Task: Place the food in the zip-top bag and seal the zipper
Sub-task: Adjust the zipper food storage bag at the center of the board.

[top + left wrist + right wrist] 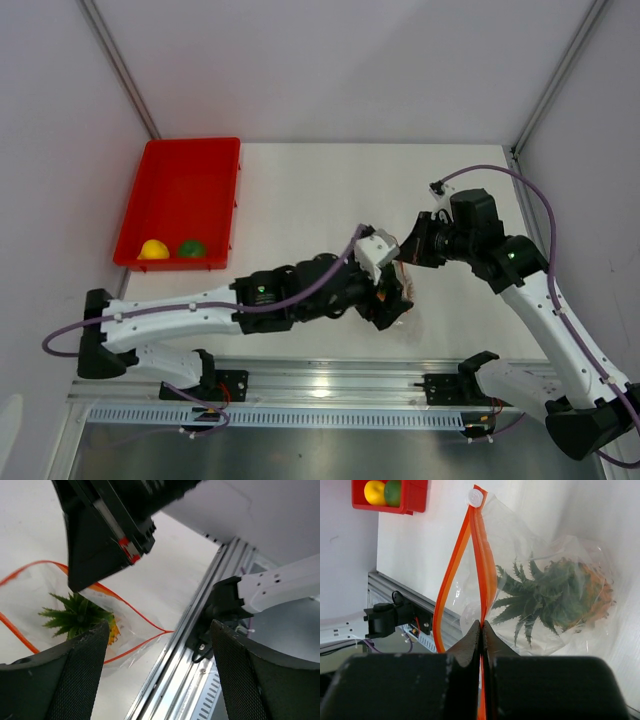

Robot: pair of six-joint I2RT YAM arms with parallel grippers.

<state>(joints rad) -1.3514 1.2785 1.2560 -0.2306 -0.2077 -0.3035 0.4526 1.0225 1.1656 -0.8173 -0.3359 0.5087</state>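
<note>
At the bottom of the right wrist view, the right gripper point(481, 632) pinches the thin orange zipper point(490, 580) of the clear, crinkly zip-top bag point(520, 550), which holds the bumpy pineapple point(560, 597). In its own wrist view the left gripper point(157, 635) gapes wide and empty. That view misses the lemon point(374, 491) and round green fruit point(394, 492), which lie in the glossy red tray point(415, 495) at upper left.

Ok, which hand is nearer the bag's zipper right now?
Right. The right hand is pinching the zipper itself; the left hand hovers open over the bag.
</note>
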